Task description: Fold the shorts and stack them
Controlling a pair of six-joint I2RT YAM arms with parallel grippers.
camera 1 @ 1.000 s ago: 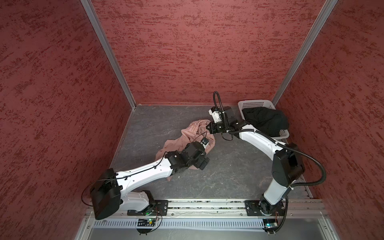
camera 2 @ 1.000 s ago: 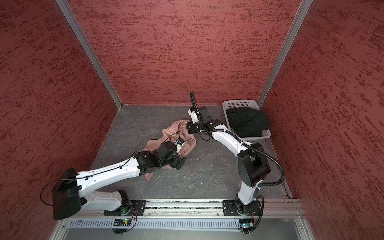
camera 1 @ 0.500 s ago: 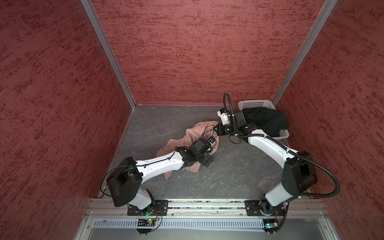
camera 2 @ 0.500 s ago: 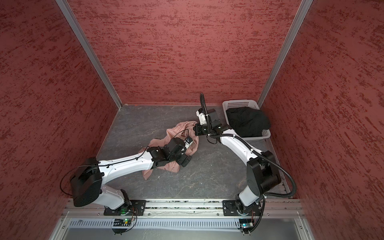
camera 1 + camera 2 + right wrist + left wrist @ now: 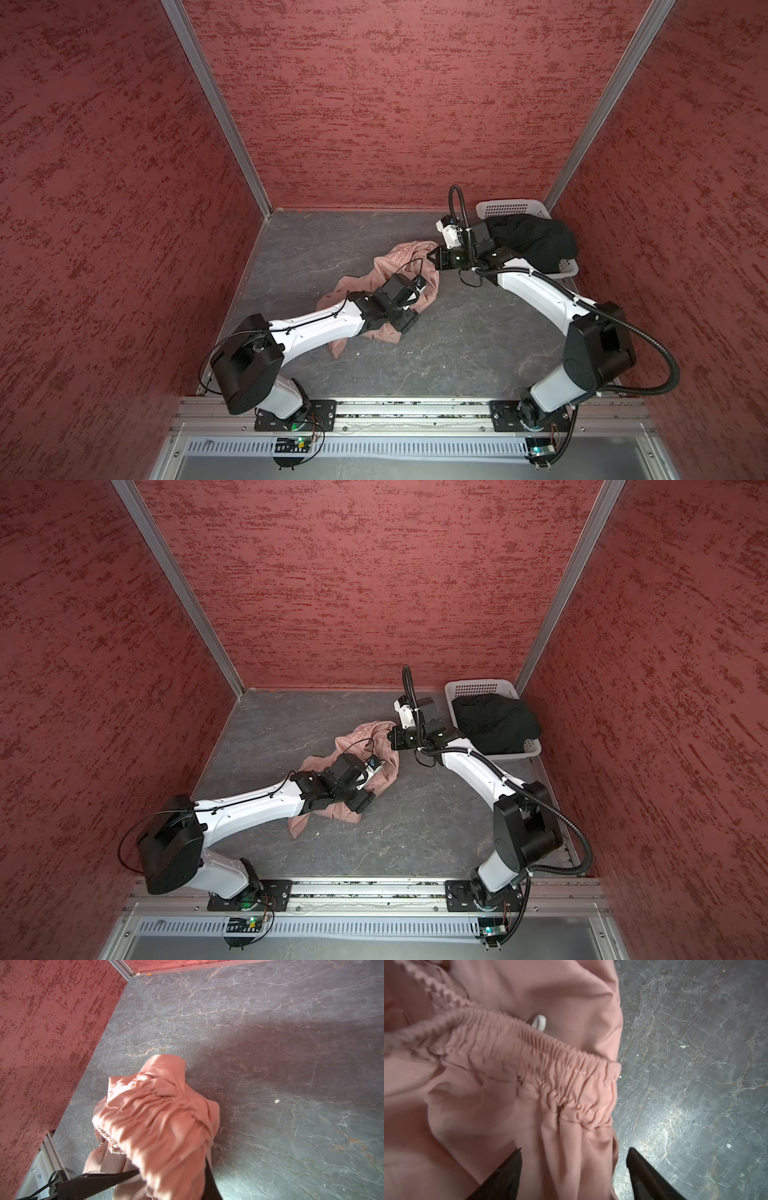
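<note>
The pink shorts [image 5: 390, 264] are soft and limp. The right pincer [image 5: 433, 254] clenches their waistband [image 5: 529, 1053]; the released left pincer [image 5: 574, 1153] should grip there too.

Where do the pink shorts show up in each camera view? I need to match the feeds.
A top view: pink shorts crumpled on the grey table.
A top view: same heap, left of the white basket.
Left wrist: close up, filling most of the picture beyond the left gripper.
Right wrist: bunched near the lens, table behind.
Shared landmark: the gathered waistband.
</note>
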